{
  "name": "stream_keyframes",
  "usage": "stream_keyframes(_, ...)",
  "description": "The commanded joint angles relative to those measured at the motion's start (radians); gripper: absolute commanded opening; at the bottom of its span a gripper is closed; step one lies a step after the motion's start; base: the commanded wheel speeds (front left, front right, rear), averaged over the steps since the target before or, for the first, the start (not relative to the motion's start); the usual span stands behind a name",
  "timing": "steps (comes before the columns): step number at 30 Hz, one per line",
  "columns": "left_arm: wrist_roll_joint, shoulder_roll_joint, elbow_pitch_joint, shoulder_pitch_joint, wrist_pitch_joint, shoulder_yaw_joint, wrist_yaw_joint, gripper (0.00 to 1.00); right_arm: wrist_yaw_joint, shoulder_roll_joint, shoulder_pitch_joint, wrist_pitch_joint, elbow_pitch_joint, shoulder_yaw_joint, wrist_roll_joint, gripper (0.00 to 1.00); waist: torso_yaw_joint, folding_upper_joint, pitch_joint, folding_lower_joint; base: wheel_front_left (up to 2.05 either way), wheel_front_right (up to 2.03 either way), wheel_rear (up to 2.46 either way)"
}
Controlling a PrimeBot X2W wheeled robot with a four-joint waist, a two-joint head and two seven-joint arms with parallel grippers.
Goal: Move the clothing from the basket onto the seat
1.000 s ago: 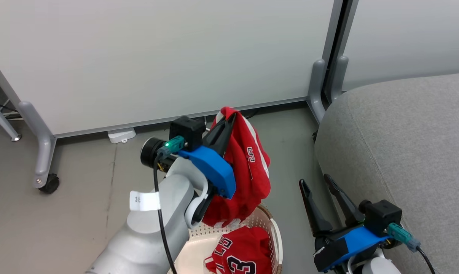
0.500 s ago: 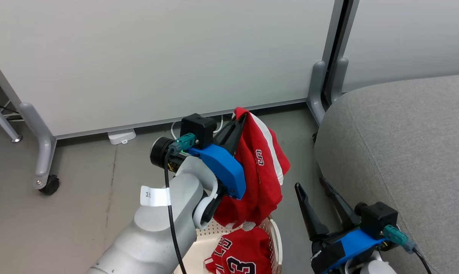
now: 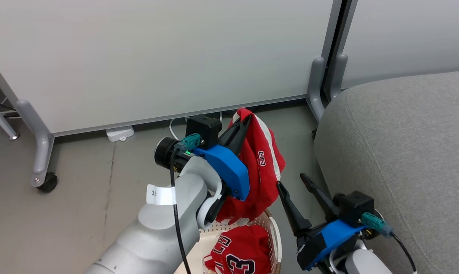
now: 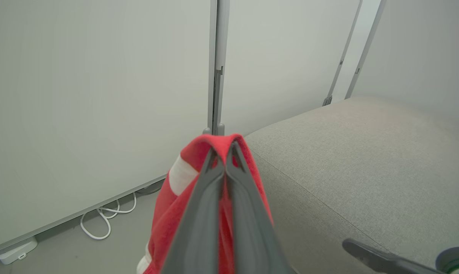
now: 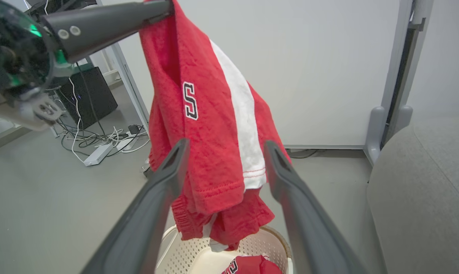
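Observation:
My left gripper [image 3: 244, 123] [image 4: 225, 150] is shut on the top fold of a red garment [image 3: 263, 167] [image 4: 176, 205] [image 5: 214, 125] with a white stripe, which hangs down over the basket [image 3: 273, 232] [image 5: 267, 243]. A second red garment [image 3: 244, 251] [image 5: 252, 266] with the number 23 lies inside the basket. My right gripper [image 3: 292, 182] [image 5: 226, 144] is open, just right of the hanging cloth, its fingers framing the garment's lower hem without touching it. The grey seat [image 3: 404, 152] [image 4: 347, 160] [image 5: 423, 198] lies to the right.
A white partition wall [image 3: 157, 57] on grey wheeled feet [image 3: 43, 167] stands behind the basket, with a post [image 3: 324, 83] by the seat's corner. Cables and a power strip [image 5: 100, 152] lie on the grey floor at the left.
My left arm has carried the hanging garment to the right, towards the seat. My right gripper has moved left, close beside the cloth. The view has shifted slightly.

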Motion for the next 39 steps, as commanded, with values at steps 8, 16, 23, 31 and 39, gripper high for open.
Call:
stream_keyframes(8,-0.033,0.000,-0.005,-0.034,-0.009,-0.038,0.012,0.00,0.000,-0.003,-0.118,0.000,0.136,0.081,0.029,1.00,0.009,-0.0001,0.013,0.0000,0.00,0.00,0.00)
stream_keyframes(16,-0.061,0.001,-0.016,-0.049,-0.011,-0.082,0.017,0.00,0.000,-0.003,-0.209,-0.033,0.281,0.128,0.074,1.00,0.028,-0.0001,0.018,0.0000,0.00,0.00,0.00)
stream_keyframes(23,-0.088,0.000,-0.034,-0.058,-0.012,-0.121,0.022,0.00,0.000,-0.002,-0.289,-0.054,0.405,0.137,0.077,1.00,0.046,-0.0001,0.020,0.0000,0.00,0.00,0.00)
stream_keyframes(31,-0.115,0.000,-0.044,-0.063,-0.011,-0.167,0.021,0.00,0.000,-0.002,-0.353,-0.068,0.488,0.128,0.097,1.00,0.060,-0.0001,0.013,0.0000,0.00,0.00,0.00)
stream_keyframes(39,-0.140,0.001,-0.057,-0.071,-0.013,-0.208,0.028,0.00,0.000,-0.002,-0.385,-0.071,0.537,0.179,0.155,0.57,0.063,-0.0001,0.005,0.0000,0.00,0.00,0.00)
